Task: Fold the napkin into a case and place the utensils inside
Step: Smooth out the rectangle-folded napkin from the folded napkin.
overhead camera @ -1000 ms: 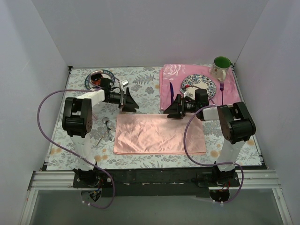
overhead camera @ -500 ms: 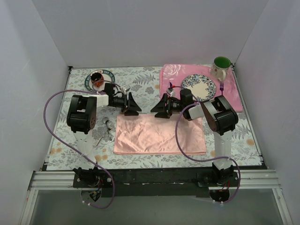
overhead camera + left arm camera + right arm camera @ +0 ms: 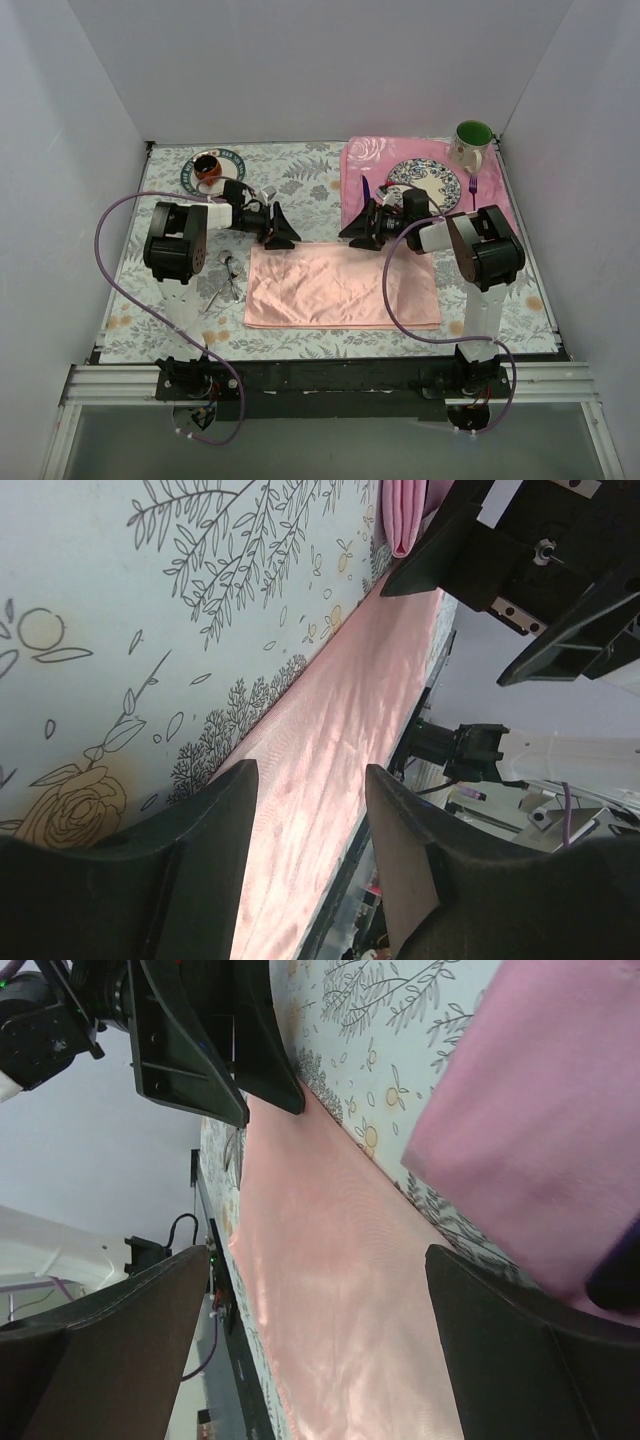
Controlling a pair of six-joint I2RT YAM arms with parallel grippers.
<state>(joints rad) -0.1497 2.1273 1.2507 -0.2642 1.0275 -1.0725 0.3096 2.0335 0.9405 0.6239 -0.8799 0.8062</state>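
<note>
Left gripper (image 3: 281, 238) and right gripper (image 3: 358, 238), fingers apart, hover where the napkin (image 3: 342, 285) faces the far edge of the tabletop (image 3: 310, 185), apparently poised to pinch it for a first fold.

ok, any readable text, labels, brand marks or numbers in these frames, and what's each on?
None: no text is legible in any of the three views.
The napkin is plain cloth.
The placemat and table cover carry only flower and leaf patterns.
The green mug shows no marking that can be read at this size.
</note>
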